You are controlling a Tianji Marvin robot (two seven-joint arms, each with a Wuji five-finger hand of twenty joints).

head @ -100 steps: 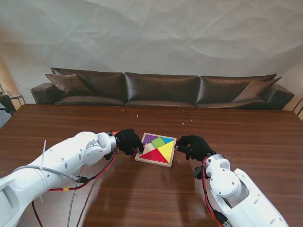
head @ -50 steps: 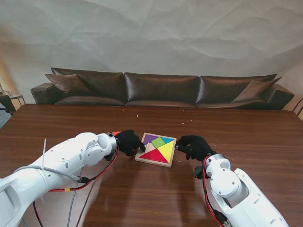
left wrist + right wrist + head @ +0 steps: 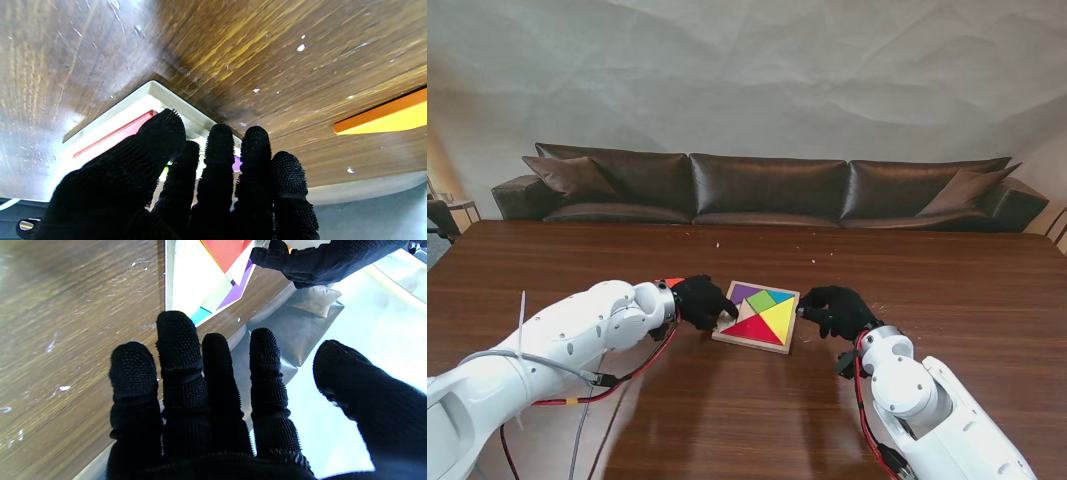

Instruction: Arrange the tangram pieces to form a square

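The left hand (image 3: 701, 300), in a black knit glove, rests its fingertips on the left edge of the wooden tangram tray (image 3: 749, 343), fingers (image 3: 218, 143) held close together and nearly straight, gripping nothing. The right hand (image 3: 835, 310) sits at the tray's right edge, fingers (image 3: 176, 336) loosely side by side with the thumb apart, also holding nothing.

The tray lies on the brown wooden table (image 3: 947, 290) near its middle, closer to my edge than to the far one. Inside it are a red triangle (image 3: 753, 329), a yellow triangle (image 3: 779, 318), a green piece (image 3: 761, 299), a purple piece (image 3: 742, 293), a teal sliver (image 3: 783, 297) and a pale gap at the left side under the left fingertips. An orange piece (image 3: 380, 116) lies on the table outside the tray, just beside the left wrist.

No writing or label is readable anywhere.

Both white forearms reach in from the near corners, wrists bent inward toward the tray. A dark brown leather sofa (image 3: 767, 190) stands past the table's far edge.
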